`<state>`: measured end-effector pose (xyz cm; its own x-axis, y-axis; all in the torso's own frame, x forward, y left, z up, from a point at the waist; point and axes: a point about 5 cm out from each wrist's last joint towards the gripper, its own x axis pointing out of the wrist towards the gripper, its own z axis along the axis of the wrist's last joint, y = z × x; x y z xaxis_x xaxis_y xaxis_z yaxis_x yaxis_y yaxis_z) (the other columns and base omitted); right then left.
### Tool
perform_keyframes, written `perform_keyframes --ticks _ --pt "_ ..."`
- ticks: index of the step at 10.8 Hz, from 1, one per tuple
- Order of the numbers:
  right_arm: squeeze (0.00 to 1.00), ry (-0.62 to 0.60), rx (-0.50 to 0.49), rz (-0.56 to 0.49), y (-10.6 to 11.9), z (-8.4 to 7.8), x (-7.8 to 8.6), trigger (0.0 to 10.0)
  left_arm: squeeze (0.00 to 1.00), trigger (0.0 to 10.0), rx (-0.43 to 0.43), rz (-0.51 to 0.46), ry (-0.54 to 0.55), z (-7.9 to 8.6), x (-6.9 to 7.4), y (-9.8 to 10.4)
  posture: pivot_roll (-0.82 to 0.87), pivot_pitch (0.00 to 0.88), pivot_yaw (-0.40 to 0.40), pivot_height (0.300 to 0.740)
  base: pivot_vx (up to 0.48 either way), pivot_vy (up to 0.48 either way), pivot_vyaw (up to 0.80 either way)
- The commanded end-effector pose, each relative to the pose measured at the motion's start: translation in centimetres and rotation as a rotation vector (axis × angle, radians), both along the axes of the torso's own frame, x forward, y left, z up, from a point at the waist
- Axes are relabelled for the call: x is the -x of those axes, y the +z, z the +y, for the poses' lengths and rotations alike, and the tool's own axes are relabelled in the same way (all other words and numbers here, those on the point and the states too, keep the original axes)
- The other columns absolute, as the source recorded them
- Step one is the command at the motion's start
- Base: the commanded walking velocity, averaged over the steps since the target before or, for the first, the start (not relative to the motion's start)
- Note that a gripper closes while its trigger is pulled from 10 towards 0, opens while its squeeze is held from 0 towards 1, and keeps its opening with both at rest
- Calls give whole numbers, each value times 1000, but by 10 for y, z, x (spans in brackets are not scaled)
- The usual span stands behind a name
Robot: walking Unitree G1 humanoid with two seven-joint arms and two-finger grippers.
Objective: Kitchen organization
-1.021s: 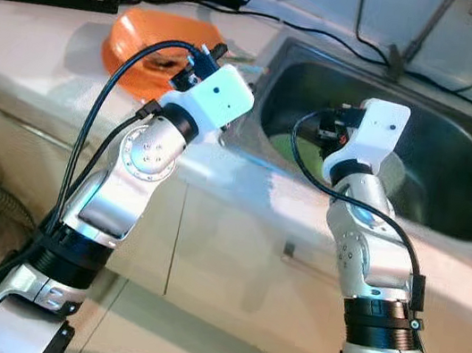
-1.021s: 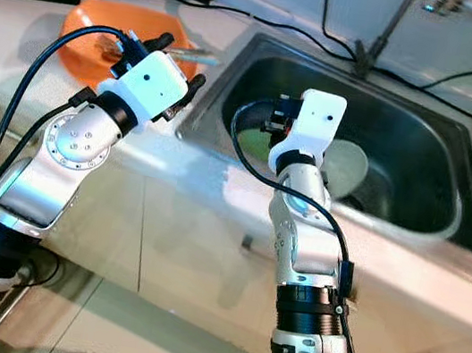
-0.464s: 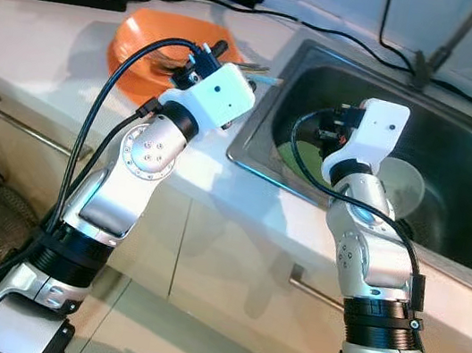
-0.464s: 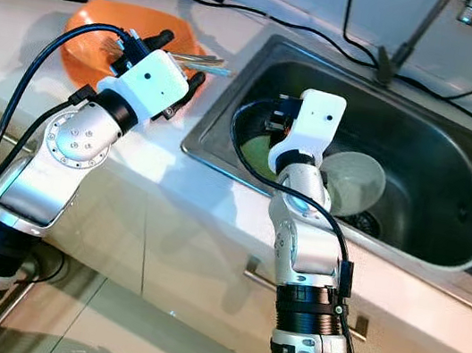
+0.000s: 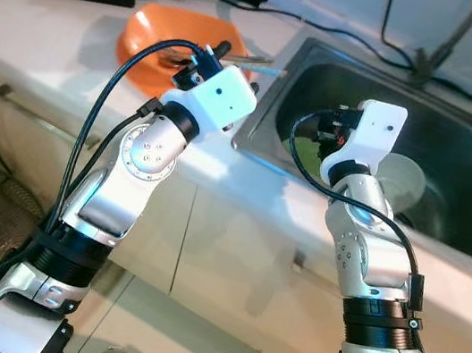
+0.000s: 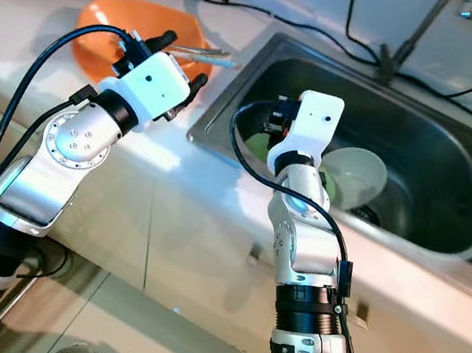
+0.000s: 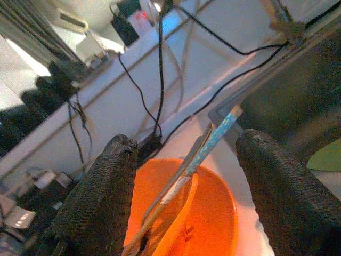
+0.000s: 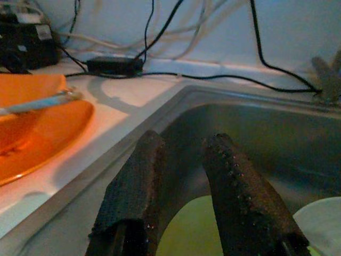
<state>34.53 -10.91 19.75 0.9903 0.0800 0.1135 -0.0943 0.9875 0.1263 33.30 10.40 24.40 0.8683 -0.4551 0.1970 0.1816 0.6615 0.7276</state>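
Since a moment ago our view is shifting while both arms are keeping their pose; we are standing at the counter (image 5: 52, 32); our left claw (image 7: 184, 176) is hovering wide open over the orange bowl (image 5: 155, 36) holding utensils (image 7: 205, 146); our right claw (image 8: 184, 186), nearly closed and empty, is hanging over the sink (image 6: 453, 177), above a green plate (image 8: 194, 226) and pale bowl (image 6: 354, 174). We are probably still approaching; next, lowering onto the dishes.

The head camera is shifting its view across the surface (image 5: 52, 28), bringing the sink (image 5: 458, 150) and orange bowl (image 5: 151, 31) slightly further right in the picture.
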Motion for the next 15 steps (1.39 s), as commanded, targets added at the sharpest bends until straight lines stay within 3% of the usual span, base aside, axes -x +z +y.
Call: perform_keyframes --ticks 1,9,15 --pt "0 -5 3 11 -1 -2 -1 10000 0 10000 -30 -1 -13 -2 0 -1 13 78 -124 719 0 0 0" --pt "0 -3 1 11 -2 -2 -1 10000 0 10000 -42 6 4 0 -2 -2 13 78 -123 719 0 0 0" --pt "0 0 0 10 -1 0 -2 10000 0 10000 -38 -3 29 3 -5 1 17 77 -123 719 366 0 0"
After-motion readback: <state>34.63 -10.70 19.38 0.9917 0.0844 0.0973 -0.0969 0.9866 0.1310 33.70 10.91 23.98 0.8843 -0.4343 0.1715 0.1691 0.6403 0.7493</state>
